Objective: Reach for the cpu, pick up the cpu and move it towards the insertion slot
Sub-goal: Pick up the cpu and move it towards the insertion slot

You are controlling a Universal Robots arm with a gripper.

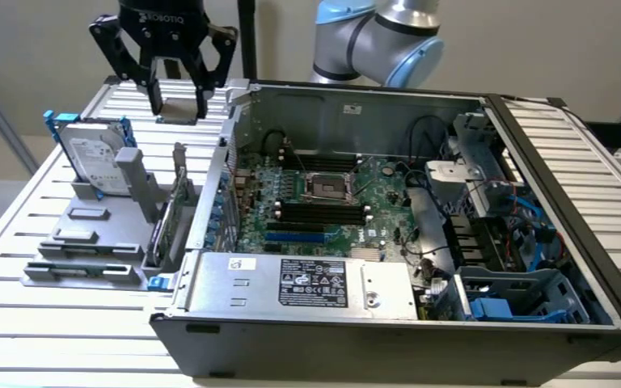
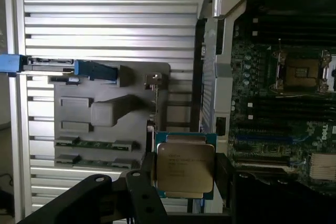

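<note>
The cpu, a small flat square chip with a silver top on a blue-green edge, sits clamped between my gripper's black fingers. In the exterior view my gripper hangs at the back on the exterior view's left, over the slatted table just outside the computer case, shut on the cpu. The insertion slot, a square socket with a shiny metal frame and dark centre, lies on the green board inside the case, well apart from the gripper. The wrist view has the insertion slot off to the side of the held chip.
A silver hard drive with blue rails stands in a grey fixture on the slatted table. The open case wall rises between gripper and board. Long black memory slots, a power supply and cables surround the socket.
</note>
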